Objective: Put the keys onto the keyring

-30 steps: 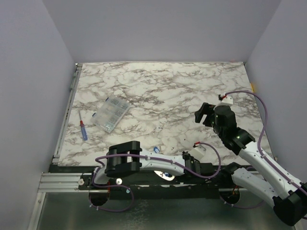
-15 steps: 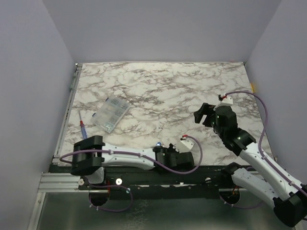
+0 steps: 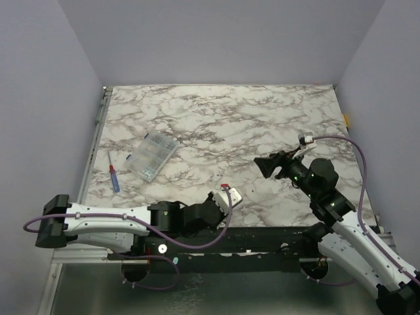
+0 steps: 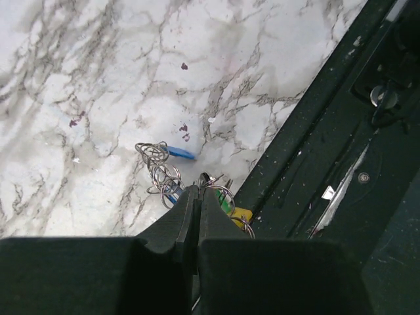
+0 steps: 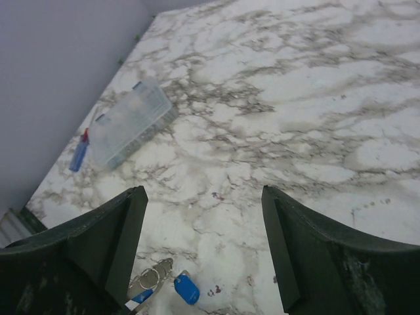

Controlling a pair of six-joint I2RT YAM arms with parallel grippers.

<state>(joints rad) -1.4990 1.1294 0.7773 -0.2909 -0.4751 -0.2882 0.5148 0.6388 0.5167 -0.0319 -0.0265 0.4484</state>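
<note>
At the near edge of the table (image 3: 262, 111), just beside the black rail (image 4: 315, 151), the left gripper (image 4: 198, 191) reaches in at a small bunch of keys. Its fingers (image 4: 174, 226) are pressed tight together with no gap. Their tips sit in among the bunch, and whether any wire is nipped between them cannot be told. The keyring (image 4: 157, 169) shows as a coil of thin loops just left of the tips, with a blue key (image 4: 178, 153) touching its far end. The green and yellow keys (image 4: 231, 209) are just right of the tips.

Farther back on the right, the right gripper (image 5: 203, 197) hangs above the table, jaws spread wide and holding nothing. Toward the left edge lies a blue-handled screwdriver (image 3: 114, 177), and just beyond it a clear plastic box (image 3: 152, 156).
</note>
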